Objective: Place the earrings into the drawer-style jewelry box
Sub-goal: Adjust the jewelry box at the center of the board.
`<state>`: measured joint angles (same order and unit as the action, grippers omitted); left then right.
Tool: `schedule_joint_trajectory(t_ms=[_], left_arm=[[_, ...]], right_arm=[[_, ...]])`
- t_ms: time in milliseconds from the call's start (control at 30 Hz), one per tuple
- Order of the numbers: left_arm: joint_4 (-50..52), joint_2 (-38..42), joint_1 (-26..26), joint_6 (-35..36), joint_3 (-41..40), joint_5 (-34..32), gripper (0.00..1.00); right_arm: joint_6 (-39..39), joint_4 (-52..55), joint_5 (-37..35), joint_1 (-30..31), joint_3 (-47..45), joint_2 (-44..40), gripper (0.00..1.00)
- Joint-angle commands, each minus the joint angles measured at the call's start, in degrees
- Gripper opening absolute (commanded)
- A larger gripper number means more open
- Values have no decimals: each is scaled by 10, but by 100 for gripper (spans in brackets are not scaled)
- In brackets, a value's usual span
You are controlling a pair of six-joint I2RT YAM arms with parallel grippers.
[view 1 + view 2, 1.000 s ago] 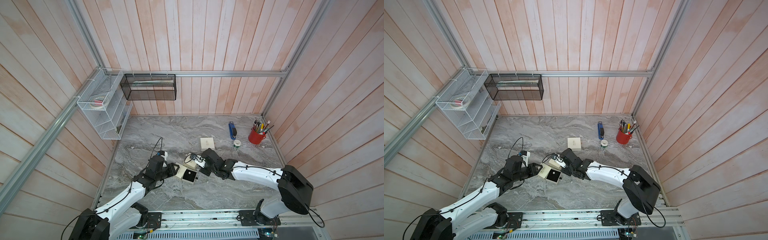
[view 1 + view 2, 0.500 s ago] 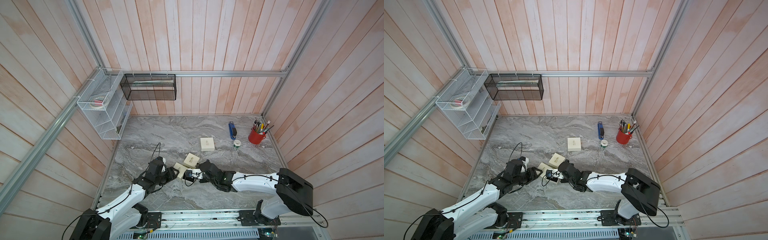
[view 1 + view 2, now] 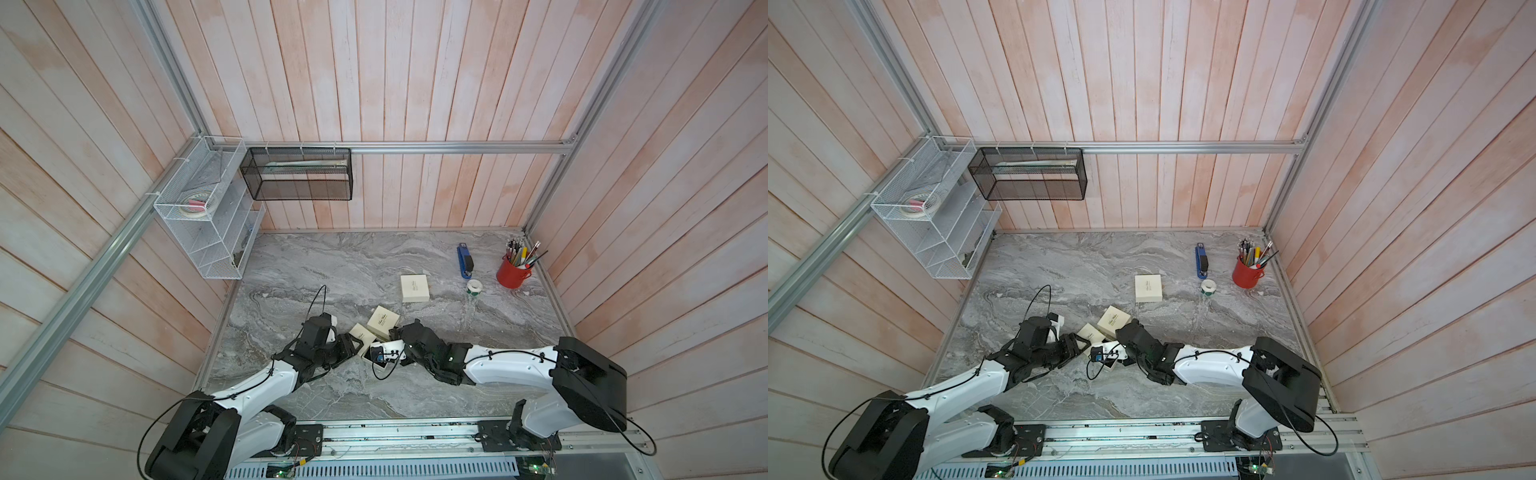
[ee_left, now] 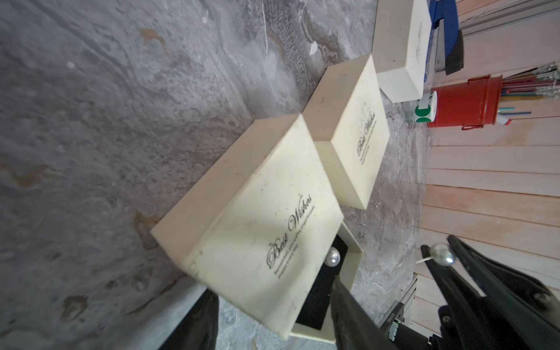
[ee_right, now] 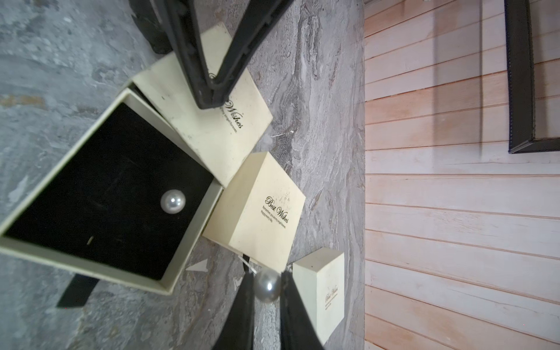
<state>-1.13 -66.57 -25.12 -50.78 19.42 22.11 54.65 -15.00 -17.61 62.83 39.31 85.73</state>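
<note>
Your right end effector (image 5: 267,275) is clenched on a pearl earring (image 5: 267,289) just beside the open drawer (image 5: 194,230), at the near middle of the tabletop (image 3: 332,270). A second earring (image 5: 172,201) lies inside the drawer. Your left end effector (image 4: 271,288) straddles the jewelry box (image 4: 257,197); I cannot tell whether it grips.

A cream cardboard drawer-style jewelry box (image 5: 209,127) lies on the grey marble bench (image 5: 318,91), its drawer pulled out with one round pearl earring (image 5: 172,201) inside. A second pearl earring (image 5: 267,286) sits beside the drawer, between the right gripper's (image 5: 266,275) tips. Just behind the jewelry box is a closed cream cardboard box (image 5: 257,209). A third cream cardboard box (image 5: 321,288) lies farther behind.
</note>
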Motion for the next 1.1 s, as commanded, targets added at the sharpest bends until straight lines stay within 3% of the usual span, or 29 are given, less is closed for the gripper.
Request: schedule_joint_trajectory(t_ms=[0, 833, 1067], left_arm=[[-34, -19, 5, 14, 24, 13, 59], [-145, -222, 6, 58, 143, 86, 57], [-143, -236, 9, 71, 163, 89, 57]], right_arm=[[5, -5, 14, -2, -7, -18, 0], [-19, -13, 18, -27, -50, -61, 0], [26, -7, 24, -30, -42, -47, 0]])
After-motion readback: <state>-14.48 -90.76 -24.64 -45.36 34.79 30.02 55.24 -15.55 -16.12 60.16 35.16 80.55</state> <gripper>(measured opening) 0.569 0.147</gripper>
